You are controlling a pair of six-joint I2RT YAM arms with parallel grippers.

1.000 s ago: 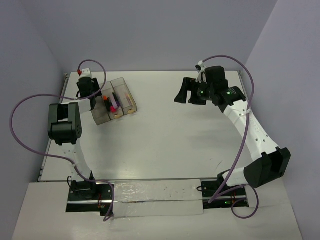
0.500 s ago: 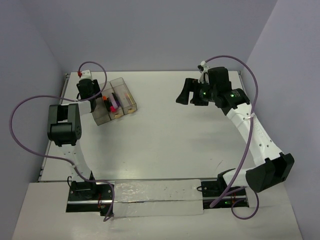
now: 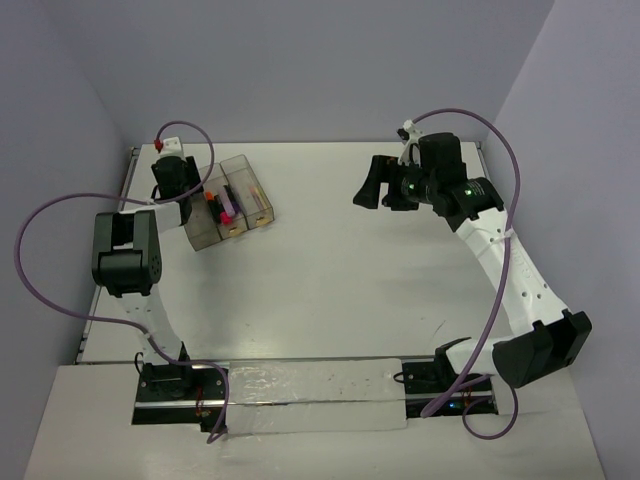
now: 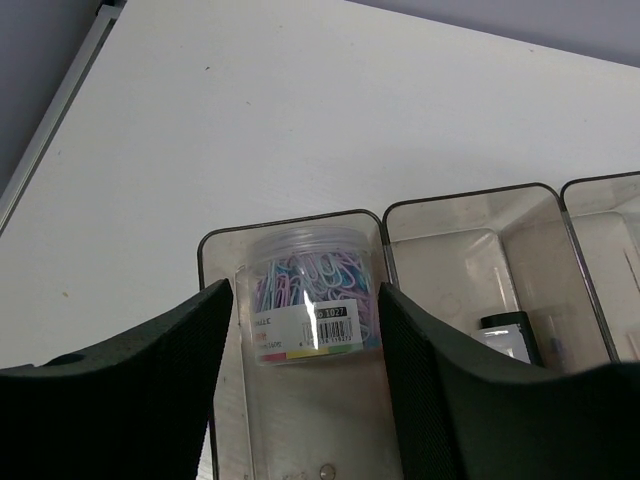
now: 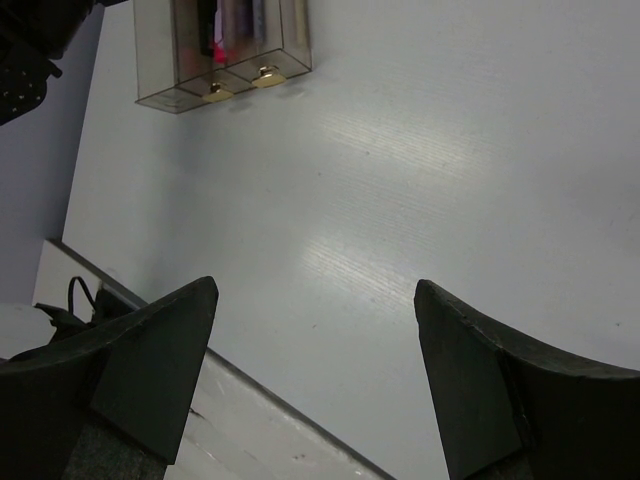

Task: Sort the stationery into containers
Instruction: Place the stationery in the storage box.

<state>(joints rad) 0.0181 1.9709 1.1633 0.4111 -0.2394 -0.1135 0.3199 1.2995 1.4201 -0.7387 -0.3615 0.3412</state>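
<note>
Three joined smoky clear bins (image 3: 262, 218) stand at the far left of the table. My left gripper (image 3: 192, 203) is open over the left bin (image 4: 222, 262), one finger on each side of its width. A clear jar of coloured paper clips (image 4: 310, 305) lies at that bin's far end. The middle bin (image 4: 450, 250) holds markers with orange-red and purple parts (image 3: 220, 205); a black-capped item (image 4: 505, 328) shows there. The right bin holds thin sticks (image 3: 255, 192). My right gripper (image 3: 368, 195) is open and empty, high above bare table (image 5: 315, 290), far from the bins (image 5: 225, 45).
A grey wall runs along the table's far edge and both sides. A strip with the arm bases (image 3: 300, 395) lies along the near edge. The table's metal rim (image 4: 60, 100) runs just left of the bins. Cables loop off both arms.
My right arm has drawn slightly right and back, its gripper still open. My left gripper has stayed over the left bin.
</note>
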